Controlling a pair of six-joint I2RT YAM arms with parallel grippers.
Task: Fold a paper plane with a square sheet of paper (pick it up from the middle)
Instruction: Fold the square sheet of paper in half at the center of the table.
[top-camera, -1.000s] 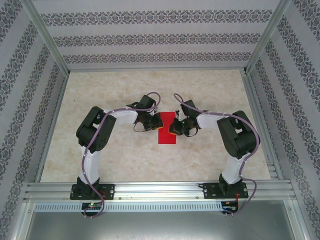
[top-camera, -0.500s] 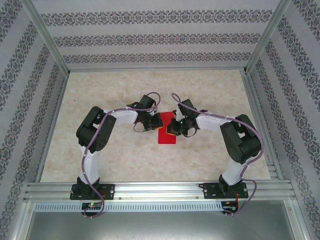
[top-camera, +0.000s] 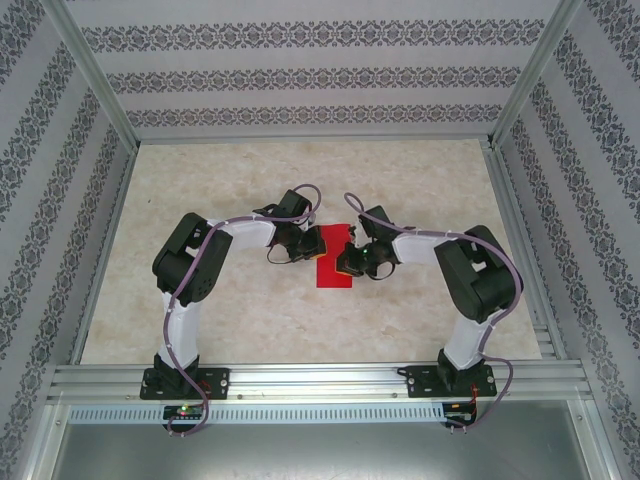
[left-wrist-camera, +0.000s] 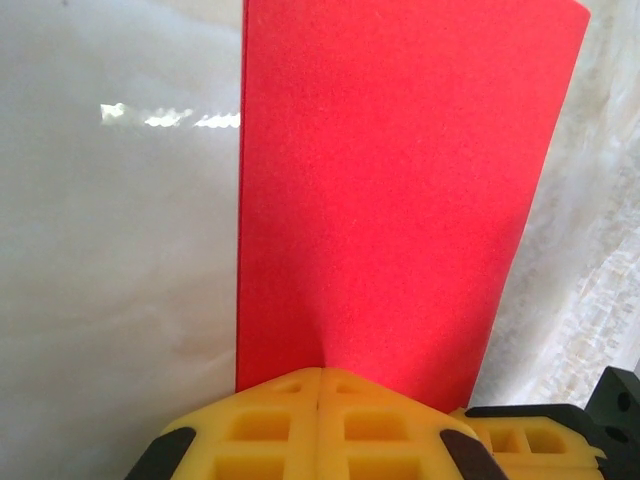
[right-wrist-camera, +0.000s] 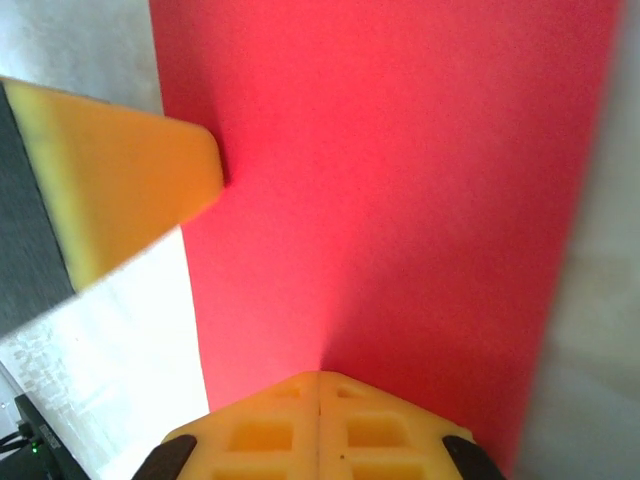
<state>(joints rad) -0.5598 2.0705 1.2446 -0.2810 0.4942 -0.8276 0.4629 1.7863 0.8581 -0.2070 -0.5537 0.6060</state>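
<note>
Between the two grippers, flat on the table (top-camera: 230, 310): the square sheet of paper (top-camera: 335, 272), red face up. From above it reads as a narrow rectangle, long side running away from the arm bases.

Left gripper (top-camera: 308, 243): at the sheet's left edge, toward its far end. Jaws closed, yellow fingertips pressed together with no gap. In the left wrist view the tips meet right at the near edge of the paper (left-wrist-camera: 400, 180) and the red surface stretches straight ahead of them. Bare pale table lies left of the fingers. Can't tell whether paper is pinched between the tips or they just rest on it.

Right gripper (top-camera: 348, 258): over the sheet's right side, just beside the left gripper and a bit nearer the bases. Jaws closed too, tips together. In the right wrist view the tips sit on the paper's near edge, and red fills the area ahead of them. Same doubt here: pinched or just touching, can't tell.

Ahead and to the left of the right fingertips, one yellow finger (right-wrist-camera: 130, 170) of the left gripper comes in from the side, its tip touching the paper's left edge. In the left wrist view, part of the right gripper shows low and to the right of the left fingertips, close beside the sheet's right edge.
</note>
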